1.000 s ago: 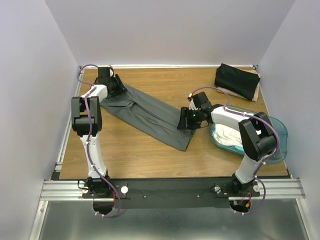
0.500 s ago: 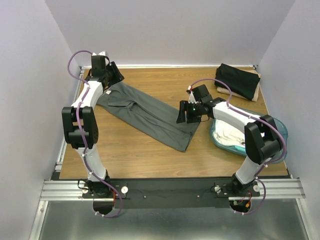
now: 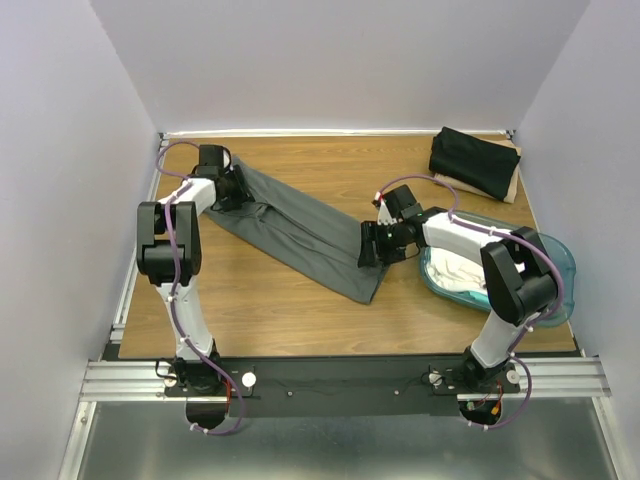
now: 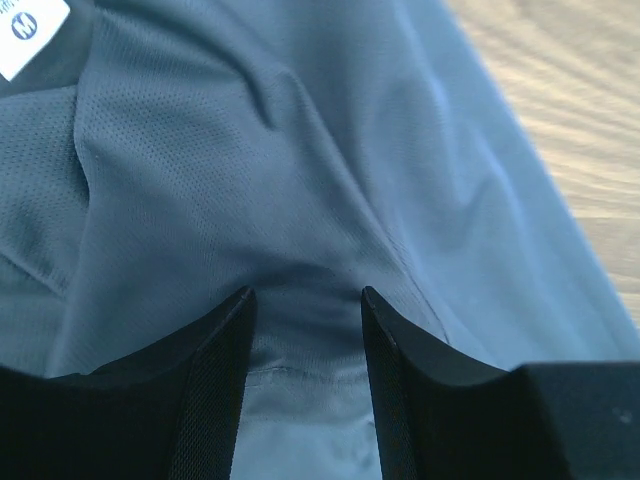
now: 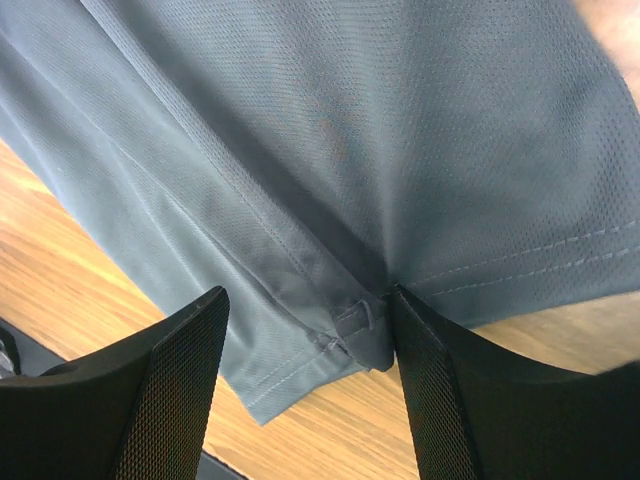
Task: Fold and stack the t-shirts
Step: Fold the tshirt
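left gripper: your left jaws stand a narrow gap apart over the grey mesh. Creases run into the gap, and it is part open over the cloth near the collar (the white size tag, marked M, shows at the upper left of the wrist view).
right gripper: your right jaws sit wider apart, open over the stitched hem. A doubled edge of cloth lies by the right finger, with bare wood showing below.
dark grey t-shirt: folded into a long narrow band, lying aslant across the table from the far left corner to the middle, with one gripper at each end.
teal tub: just right of the right gripper, at the table's right edge.
white t-shirts: heaped inside the tub.
black t-shirt: folded, in the far right corner, resting on a tan sheet, well apart from both grippers.
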You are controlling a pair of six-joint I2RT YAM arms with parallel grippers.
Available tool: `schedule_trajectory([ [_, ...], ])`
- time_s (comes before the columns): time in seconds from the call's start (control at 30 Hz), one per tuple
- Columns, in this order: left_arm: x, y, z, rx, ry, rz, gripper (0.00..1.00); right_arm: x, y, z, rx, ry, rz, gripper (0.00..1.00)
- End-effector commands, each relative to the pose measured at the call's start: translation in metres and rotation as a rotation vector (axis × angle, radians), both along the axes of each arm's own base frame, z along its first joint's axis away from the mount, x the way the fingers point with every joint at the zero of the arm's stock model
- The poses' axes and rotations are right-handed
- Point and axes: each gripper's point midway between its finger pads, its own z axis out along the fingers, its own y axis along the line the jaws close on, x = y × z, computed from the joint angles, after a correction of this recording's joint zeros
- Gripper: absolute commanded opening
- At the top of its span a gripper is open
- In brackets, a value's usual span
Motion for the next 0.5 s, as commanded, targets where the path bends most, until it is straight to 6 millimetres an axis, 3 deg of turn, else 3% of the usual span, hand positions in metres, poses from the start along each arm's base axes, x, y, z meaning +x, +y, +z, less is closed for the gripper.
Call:
schedule_trajectory([
  [0.0,0.012,-0.011,-0.004,0.035,-0.011,-0.035,0.54,-0.021,0.003,-0.010,0.014,0.050,0.032,0.72],
  [0.37,0.038,-0.063,-0.023,0.034,0.014,-0.142,0.55,-0.051,0.019,-0.014,0.032,0.090,0.086,0.72],
  [0.47,0.045,-0.069,-0.022,0.048,0.012,-0.149,0.54,-0.057,0.028,-0.014,0.032,0.094,0.115,0.72],
])
